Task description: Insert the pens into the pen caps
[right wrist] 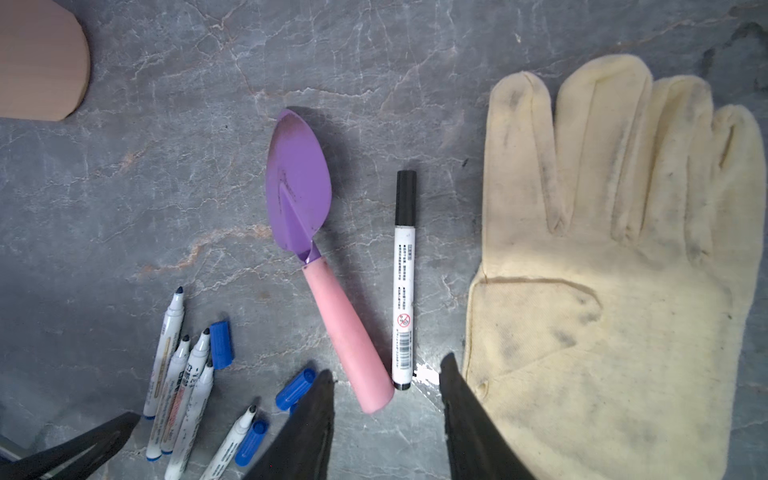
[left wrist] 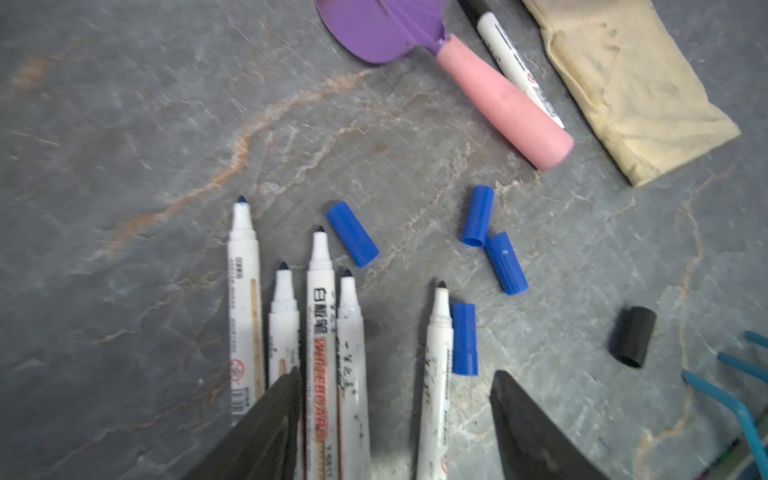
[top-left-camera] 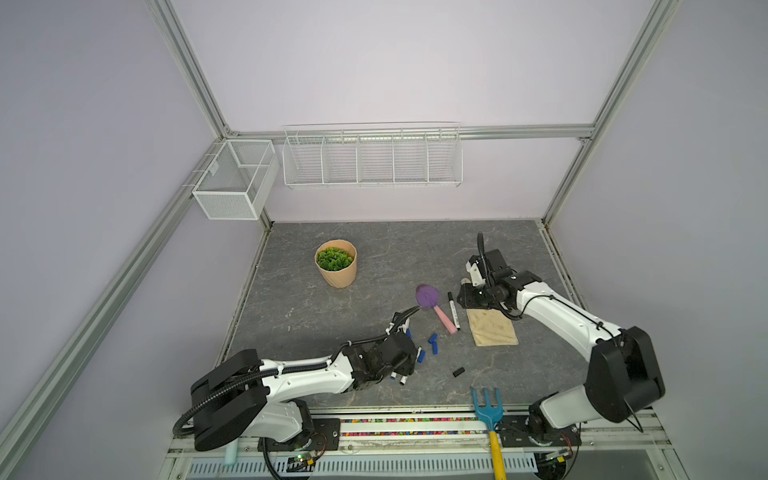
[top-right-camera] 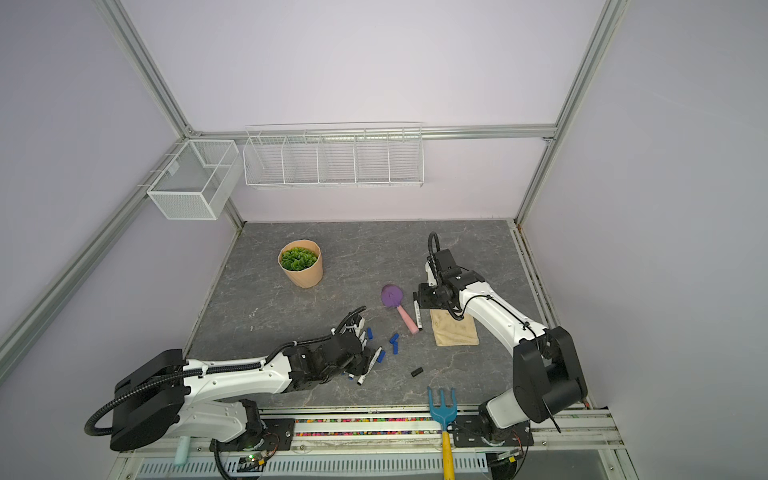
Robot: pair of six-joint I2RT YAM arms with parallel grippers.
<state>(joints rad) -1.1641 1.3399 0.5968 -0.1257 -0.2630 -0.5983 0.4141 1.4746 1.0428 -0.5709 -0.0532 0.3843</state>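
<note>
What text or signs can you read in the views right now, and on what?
"WHITEBOARD", red, along the middle uncapped pen.
"白板笔", black, apparently, above it on the same barrel.
Capped black pen: a barcode and a red prohibition sign; its small print is unreadable.
Other pens: print too blurred.

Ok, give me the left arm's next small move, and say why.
Likely centre the left gripper, jaws open, over the lone uncapped pen before closing. In the left wrist view two of the four bunched pens also fall inside the jaws' span, while this pen lies apart with a blue cap right beside it. The right gripper is open and empty.
</note>
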